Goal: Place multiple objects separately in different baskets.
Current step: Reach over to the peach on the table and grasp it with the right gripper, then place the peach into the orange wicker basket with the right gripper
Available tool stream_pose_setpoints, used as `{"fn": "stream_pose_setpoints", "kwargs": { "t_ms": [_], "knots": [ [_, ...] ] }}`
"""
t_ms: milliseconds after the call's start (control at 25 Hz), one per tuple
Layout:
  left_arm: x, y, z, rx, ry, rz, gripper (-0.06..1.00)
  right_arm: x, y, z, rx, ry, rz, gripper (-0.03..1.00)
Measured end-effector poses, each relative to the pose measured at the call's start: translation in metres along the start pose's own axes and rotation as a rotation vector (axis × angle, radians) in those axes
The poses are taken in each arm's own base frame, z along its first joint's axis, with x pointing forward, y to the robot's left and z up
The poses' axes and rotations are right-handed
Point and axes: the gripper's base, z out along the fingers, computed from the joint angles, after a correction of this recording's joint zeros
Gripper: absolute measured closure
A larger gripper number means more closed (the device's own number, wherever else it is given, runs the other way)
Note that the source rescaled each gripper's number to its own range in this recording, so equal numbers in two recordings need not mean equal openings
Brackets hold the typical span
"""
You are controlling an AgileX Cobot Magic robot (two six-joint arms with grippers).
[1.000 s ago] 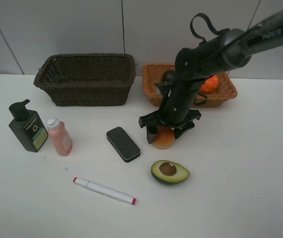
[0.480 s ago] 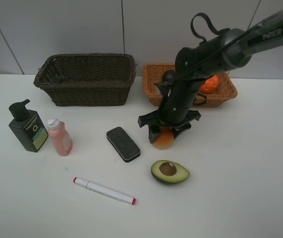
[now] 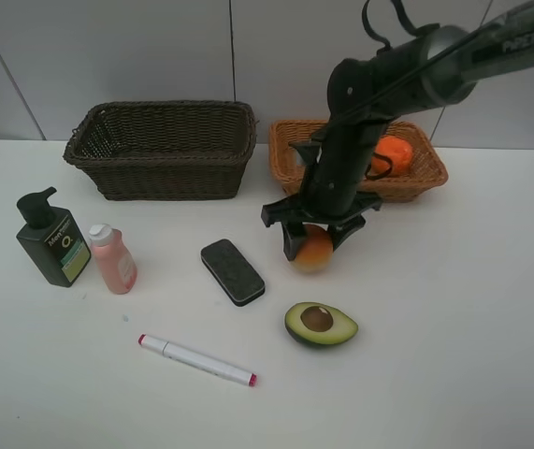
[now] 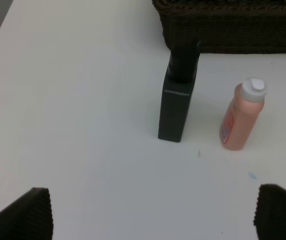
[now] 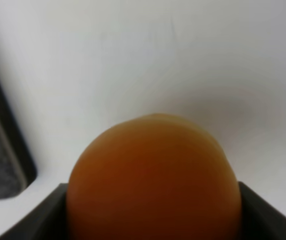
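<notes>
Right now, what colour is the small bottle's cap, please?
The cap is white, clearest in the left wrist view.

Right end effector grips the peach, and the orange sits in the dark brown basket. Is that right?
Not quite. The orange sits in the light orange-tan basket, not the dark brown basket; the exterior high view shows it. The right end effector does grip the peach.

lettering "piper" on the right arm (image 3: 519,42), at 1 o'clock in the high view. pump bottle (image 3: 53,239), at 9 o'clock: front label with a large "o", smaller print illegible. pink bottle (image 4: 242,120): label unreadable.
</notes>
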Motion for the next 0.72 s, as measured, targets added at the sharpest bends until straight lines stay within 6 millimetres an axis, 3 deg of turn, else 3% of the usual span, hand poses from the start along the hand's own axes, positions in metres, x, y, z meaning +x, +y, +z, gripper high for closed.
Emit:
{"fn": "stream_pose_setpoints", "kwargs": {
  "t_ms": [200, 400, 560, 720],
  "knots": [
    [0.0, 0.0, 0.0, 0.0, 0.0, 0.0, -0.06, -0.019, -0.005, -0.069, 0.054, -0.075, -0.026, 0.97],
    [0.0, 0.0, 0.0, 0.0, 0.0, 0.0, -0.06, -0.04, -0.031, -0.11, 0.118, -0.217, 0.005, 0.97],
    [0.0, 0.0, 0.0, 0.0, 0.0, 0.0, -0.06, -0.053, -0.062, -0.114, 0.135, -0.331, 0.062, 0.97],
    [0.0, 0.0, 0.0, 0.0, 0.0, 0.0, -0.06, -0.067, -0.088, -0.093, 0.169, -0.37, 0.088, 0.97]
  ]
}}
